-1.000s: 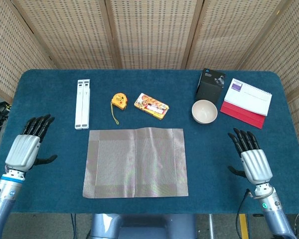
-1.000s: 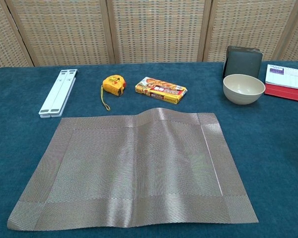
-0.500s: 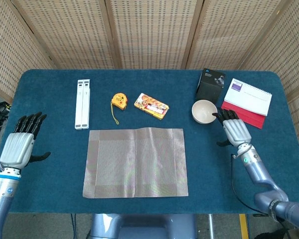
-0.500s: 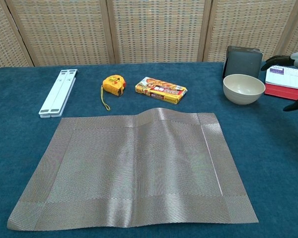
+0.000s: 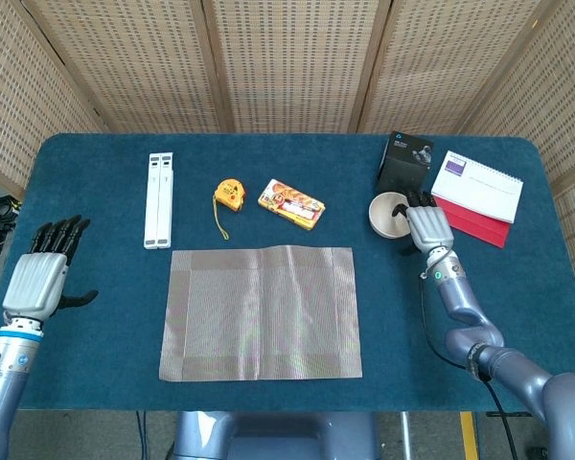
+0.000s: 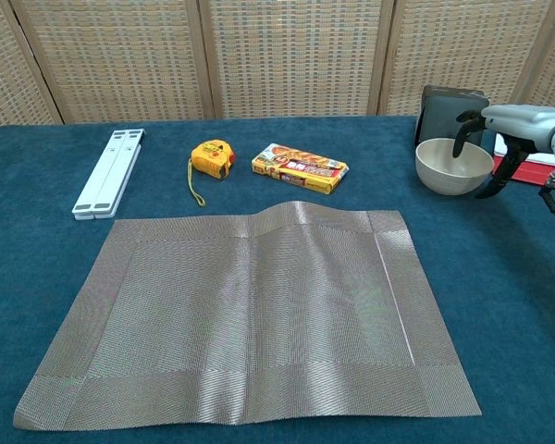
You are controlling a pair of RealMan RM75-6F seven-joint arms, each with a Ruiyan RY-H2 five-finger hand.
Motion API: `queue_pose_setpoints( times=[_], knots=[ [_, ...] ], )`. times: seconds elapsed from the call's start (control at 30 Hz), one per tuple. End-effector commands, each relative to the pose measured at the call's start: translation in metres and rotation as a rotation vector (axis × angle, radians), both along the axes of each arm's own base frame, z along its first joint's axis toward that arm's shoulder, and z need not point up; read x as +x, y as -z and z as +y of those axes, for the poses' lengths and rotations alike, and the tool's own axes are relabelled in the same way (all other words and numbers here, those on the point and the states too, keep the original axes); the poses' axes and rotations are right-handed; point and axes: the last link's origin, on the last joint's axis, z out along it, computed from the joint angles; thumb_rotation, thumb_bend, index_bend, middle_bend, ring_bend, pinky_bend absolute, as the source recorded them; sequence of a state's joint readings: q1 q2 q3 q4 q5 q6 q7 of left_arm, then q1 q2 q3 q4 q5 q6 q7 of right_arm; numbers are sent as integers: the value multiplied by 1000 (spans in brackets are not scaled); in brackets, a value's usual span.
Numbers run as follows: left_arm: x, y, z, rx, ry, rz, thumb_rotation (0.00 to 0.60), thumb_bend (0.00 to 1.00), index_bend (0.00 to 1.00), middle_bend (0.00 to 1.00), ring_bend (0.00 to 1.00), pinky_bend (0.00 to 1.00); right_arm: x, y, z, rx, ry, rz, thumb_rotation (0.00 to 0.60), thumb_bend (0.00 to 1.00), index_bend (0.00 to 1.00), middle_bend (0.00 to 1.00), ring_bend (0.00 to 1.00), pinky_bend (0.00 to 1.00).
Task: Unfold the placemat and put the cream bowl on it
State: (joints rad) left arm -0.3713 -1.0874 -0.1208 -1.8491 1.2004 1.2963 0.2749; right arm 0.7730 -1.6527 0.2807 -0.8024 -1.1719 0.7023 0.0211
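We can read no text. The snack box point(image 6: 300, 167) carries print too small to make out, the calendar point(image 5: 478, 179) shows a purple patch with illegible lines, and the black box point(image 5: 405, 153) bears a small mark we cannot decipher.

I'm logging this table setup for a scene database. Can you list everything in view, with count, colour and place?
placemat: 1, grey-brown woven, unfolded at table centre
cream bowl: 1, cream, back right, off the placemat
black box: 1, black, behind the bowl
desk calendar: 1, white on red base, far right
tape measure: 1, yellow, back centre-left
snack box: 1, orange-yellow, beside tape measure
folding stand: 1, white, back left
table: 1, blue cloth
left robot hand: open, left edge
right robot hand: over the bowl's right rim
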Motion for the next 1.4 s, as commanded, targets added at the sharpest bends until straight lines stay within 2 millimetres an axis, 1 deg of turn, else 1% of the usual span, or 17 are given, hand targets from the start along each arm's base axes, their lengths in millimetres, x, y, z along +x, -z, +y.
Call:
queue_pose_setpoints(
  times=[0.03, 0.17, 0.27, 0.33, 0.43, 0.57, 0.67, 0.8, 0.87, 0.97, 1.07, 1.1, 1.2, 1.23, 1.3, 1.37, 1.4],
  knots=[
    [0, -1, 0, 4, -1, -2, 600, 0, 0, 0, 0, 0, 4, 14, -5, 27, 4, 10, 600, 284, 472, 0, 0, 0],
    [-2, -1, 2, 6, -7, -4, 600, 0, 0, 0, 0, 0, 3, 24, -7, 35, 9, 12, 600, 400, 527, 0, 0, 0],
    [-2, 0, 2, 10, -8, -5, 600, 0, 0, 0, 0, 0, 3, 27, -10, 22, 1, 15, 600, 492, 582, 0, 0, 0],
    [-2, 0, 3, 12, -7, -5, 600, 0, 0, 0, 0, 0, 3, 28, -10, 17, -3, 14, 600, 573, 625, 0, 0, 0],
    [-2, 0, 3, 14, -8, -4, 600, 0, 0, 0, 0, 0, 5, 31, -11, 10, -15, 0, 600, 641, 678, 0, 0, 0],
    [-2, 1, 3, 13, -10, -1, 600, 0, 0, 0, 0, 0, 4, 31, -9, -1, -42, -7, 600, 645, 696, 0, 0, 0],
    [-2, 2, 3, 11, -11, -1, 600, 0, 0, 0, 0, 0, 4, 28, -8, -18, -63, -20, 600, 643, 701, 0, 0, 0],
    [-2, 2, 3, 9, -10, -5, 600, 0, 0, 0, 0, 0, 7, 18, -7, -50, -111, -50, 600, 643, 704, 0, 0, 0],
    [-1, 1, 3, 6, -8, -10, 600, 0, 0, 0, 0, 0, 9, 9, -5, -72, -146, -69, 600, 643, 706, 0, 0, 0],
    [0, 1, 2, 0, -3, -18, 600, 0, 0, 0, 0, 0, 15, -4, 2, -85, -199, -103, 600, 643, 708, 0, 0, 0],
    [0, 0, 1, -5, 4, -26, 600, 0, 0, 0, 0, 0, 25, -12, 13, -74, -258, -140, 600, 643, 709, 0, 0, 0],
    [0, 1, 1, -8, 5, -29, 600, 0, 0, 0, 0, 0, 31, -15, 18, -63, -286, -149, 600, 643, 709, 0, 0, 0],
    [1, 0, 0, -12, 8, -33, 600, 0, 0, 0, 0, 0, 44, -20, 27, -37, -344, -147, 600, 642, 710, 0, 0, 0],
    [1, 0, 0, -14, 10, -37, 600, 0, 0, 0, 0, 0, 55, -21, 34, -20, -398, -132, 600, 643, 710, 0, 0, 0],
    [1, 0, 0, -15, 11, -38, 600, 0, 0, 0, 0, 0, 71, -20, 44, 18, -460, -123, 600, 642, 711, 0, 0, 0],
    [1, 0, 0, -16, 12, -38, 600, 0, 0, 0, 0, 0, 80, -19, 50, 46, -484, -121, 600, 640, 710, 0, 0, 0],
    [1, 0, -1, -17, 12, -39, 600, 0, 0, 0, 0, 0, 88, -17, 55, 74, -507, -120, 600, 637, 710, 0, 0, 0]
  ],
)
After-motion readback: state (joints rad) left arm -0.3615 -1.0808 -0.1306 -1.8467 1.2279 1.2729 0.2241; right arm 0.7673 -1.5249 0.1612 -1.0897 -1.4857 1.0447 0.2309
